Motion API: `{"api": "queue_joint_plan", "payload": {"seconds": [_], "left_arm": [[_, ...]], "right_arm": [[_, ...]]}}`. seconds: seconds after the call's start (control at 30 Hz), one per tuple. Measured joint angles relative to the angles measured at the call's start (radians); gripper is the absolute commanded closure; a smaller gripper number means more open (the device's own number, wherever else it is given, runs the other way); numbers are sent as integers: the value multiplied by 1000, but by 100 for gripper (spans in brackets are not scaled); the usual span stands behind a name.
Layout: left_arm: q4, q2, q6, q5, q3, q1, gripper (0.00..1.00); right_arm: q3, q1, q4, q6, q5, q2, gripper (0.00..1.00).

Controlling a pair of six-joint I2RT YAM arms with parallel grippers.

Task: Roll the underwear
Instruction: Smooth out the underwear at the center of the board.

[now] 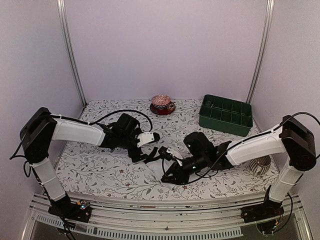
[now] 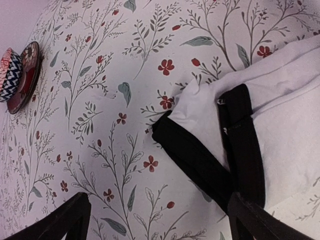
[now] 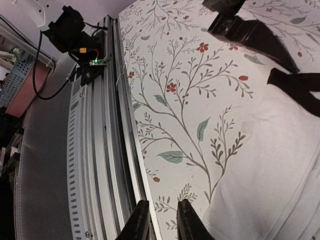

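The white underwear [image 2: 285, 120] with black trim [image 2: 200, 157] lies flat on the floral tablecloth between the two grippers. It also shows in the right wrist view [image 3: 270, 175]. My left gripper [image 2: 165, 227] is wide open low over the cloth. Its right finger [image 2: 260, 220] is over the black trim and its left finger [image 2: 70, 220] is over bare tablecloth. My right gripper [image 3: 163, 220] is almost shut with a thin gap and holds nothing. It hangs short of the table's front edge, at the near end of the white cloth. The black striped underwear is not in view.
A patterned bowl on a red saucer [image 1: 161, 104] stands at the back middle. A green compartment tray [image 1: 226, 115] sits at the back right. A metal wire object [image 1: 260, 165] lies by the right arm. The metal front rail [image 3: 95, 150] runs along the near edge.
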Motion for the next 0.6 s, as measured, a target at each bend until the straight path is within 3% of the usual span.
{"api": "queue_joint_plan", "payload": {"seconds": [0.6], "left_arm": [[-1,89,6,-55,41,-34,2]], "right_arm": [[-16,-31,-11,-13,-60,126,89]]}}
